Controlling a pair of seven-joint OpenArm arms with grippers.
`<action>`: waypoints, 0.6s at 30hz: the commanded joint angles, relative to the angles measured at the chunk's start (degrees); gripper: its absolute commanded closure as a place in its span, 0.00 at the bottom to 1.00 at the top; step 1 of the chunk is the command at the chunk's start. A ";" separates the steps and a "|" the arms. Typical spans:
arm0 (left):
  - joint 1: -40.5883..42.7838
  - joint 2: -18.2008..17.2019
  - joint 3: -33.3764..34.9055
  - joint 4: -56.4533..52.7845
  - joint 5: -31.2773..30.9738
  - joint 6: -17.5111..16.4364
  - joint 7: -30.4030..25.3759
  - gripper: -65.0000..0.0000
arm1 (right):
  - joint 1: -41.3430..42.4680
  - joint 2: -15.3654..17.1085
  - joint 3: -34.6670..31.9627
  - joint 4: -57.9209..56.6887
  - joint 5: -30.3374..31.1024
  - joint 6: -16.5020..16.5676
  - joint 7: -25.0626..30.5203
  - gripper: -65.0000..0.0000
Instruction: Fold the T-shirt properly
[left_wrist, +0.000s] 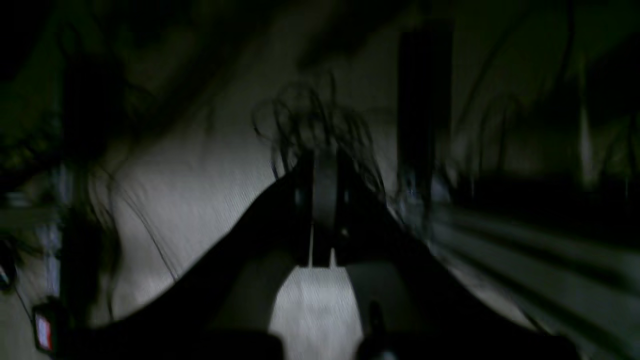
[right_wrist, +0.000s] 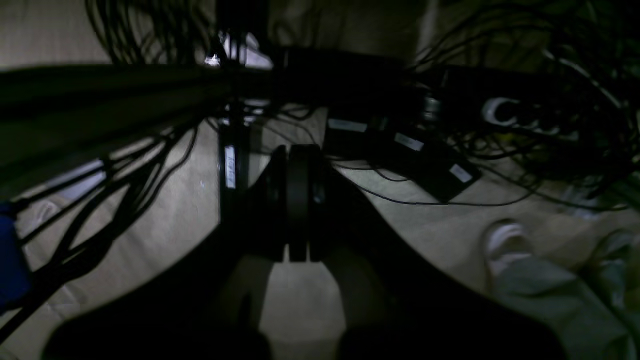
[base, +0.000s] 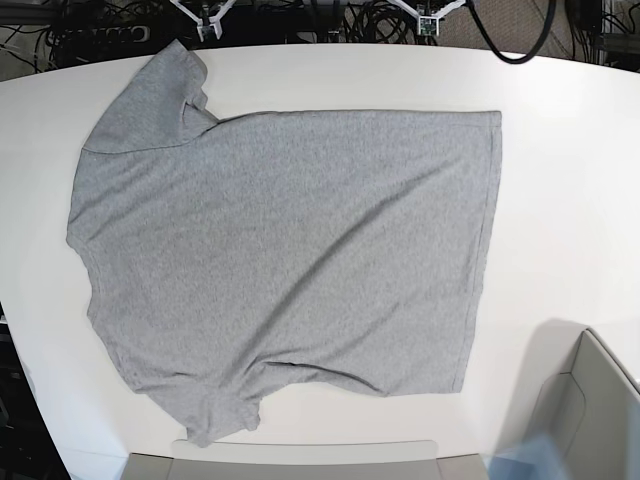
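Note:
The heather-grey T-shirt (base: 285, 245) lies spread flat on the white table (base: 570, 180), plain side up. Its hem is to the right and its sleeves are at the upper left and lower left. No lettering shows. Neither gripper is near it. Both wrist views look down past the table at the dim floor. My left gripper (left_wrist: 324, 160) appears shut and empty; the view is motion-blurred. My right gripper (right_wrist: 298, 150) is shut and empty, pads pressed together. In the base view only white arm parts (base: 205, 15) show at the table's far edge.
A grey open box (base: 590, 410) stands at the front right corner and a grey panel (base: 290, 460) runs along the front edge. Beyond the table's far edge are tangled cables (right_wrist: 150, 165), power bricks (right_wrist: 410, 160) and a person's shoe (right_wrist: 505, 245).

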 joint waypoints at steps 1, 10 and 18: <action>1.57 -0.16 -0.16 3.14 -0.19 0.27 -1.03 1.00 | -1.28 0.54 -0.59 1.45 1.19 0.23 0.55 1.00; 8.34 0.37 -0.25 17.12 -0.28 0.27 -0.77 1.00 | -6.29 5.99 -6.40 10.59 8.58 0.23 0.55 1.00; 11.60 0.10 -0.25 25.56 -0.28 0.27 -0.68 1.00 | -7.08 9.60 -5.96 16.31 8.58 -0.12 0.55 1.00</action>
